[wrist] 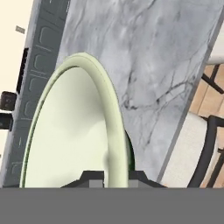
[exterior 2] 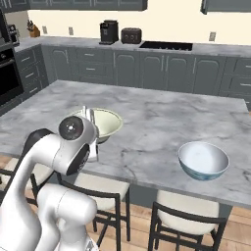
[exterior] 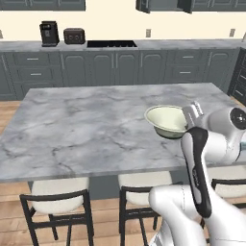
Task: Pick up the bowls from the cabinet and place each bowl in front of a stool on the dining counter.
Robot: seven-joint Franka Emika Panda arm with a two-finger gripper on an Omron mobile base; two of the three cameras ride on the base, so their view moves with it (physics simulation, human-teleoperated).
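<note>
In the left base view, a black coffee machine (exterior: 49, 33) and a dark toaster (exterior: 74, 35) stand at the left of the far wall countertop (exterior: 192, 44), with the black cooktop (exterior: 111, 44) just to their right. Grey base cabinets (exterior: 120, 67) run below. The dining counter (exterior: 96, 129) spreads across the middle, its marble top bare on the left. Below its near edge, two cream-seated stools (exterior: 57, 199) show side by side. Toward the right, the pale green bowl (exterior: 166, 120) hangs over the marble near the near edge, its rim gripped by the gripper (exterior: 191, 116) at the bowl's right side; I cannot tell whether its foot touches the top.

In the right base view, a wall oven (exterior 2: 10, 63) sits at the far left. The same pale green bowl (exterior 2: 100, 123) is left of centre over the counter, the gripper (exterior 2: 91, 128) at its near left rim. Well apart to the right, the white and blue bowl (exterior 2: 203, 160) rests upright on the marble close to the near edge, with a stool (exterior 2: 188, 213) right below it.

In the hand view, the pale green bowl (wrist: 74, 127) appears at a slant, its open inside in view, and the two fingertips (wrist: 94, 178) sit on either side of its rim, clamped on it. Marble lies beyond, and a stool seat (wrist: 186, 153) shows past the counter's edge on the right.
</note>
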